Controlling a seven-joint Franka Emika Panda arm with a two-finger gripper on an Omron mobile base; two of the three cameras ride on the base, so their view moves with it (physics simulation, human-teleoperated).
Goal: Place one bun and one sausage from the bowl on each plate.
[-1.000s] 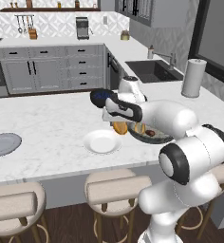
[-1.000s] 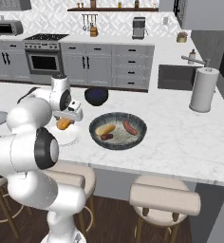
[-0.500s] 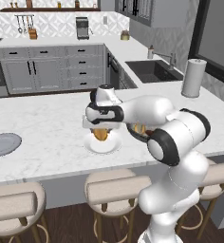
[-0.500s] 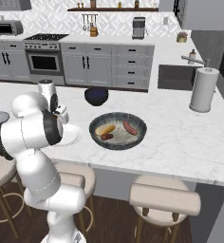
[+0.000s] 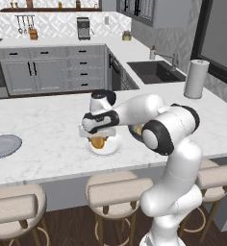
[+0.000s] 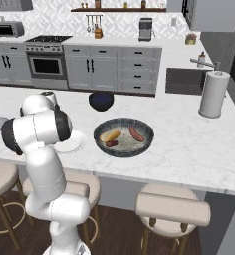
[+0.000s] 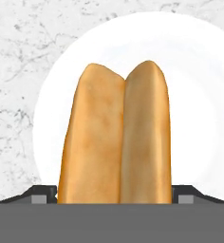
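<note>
The gripper [image 7: 114,192] has its jaws spread wide, and a bun [image 7: 116,137] stands between the two dark tips, which sit close at both sides of its lower end; so the jaws are pinching the bun across its width; the bun is golden-orange, with the split running along its middle. Under it lies the white plate [image 7: 199,118], and the bun hangs above the left part of this plate; whether it touches the plate I cannot tell. In the left base view the gripper [image 5: 98,139] points down over the same plate [image 5: 113,148] on the marble counter [image 5: 48,125]; the grey-blue plate [image 5: 2,145] lies well apart, near the left edge. In the right base view the dark-grey bowl [image 6: 147,143] rests just beside the white plate [image 6: 72,142]; inside it are the second bun [image 6: 110,135] and two sausages, one sausage [image 6: 136,134] toward the sink side, the other sausage [image 6: 112,144] near the bun; a dark-blue bowl [image 6: 101,100] stands behind.
</note>
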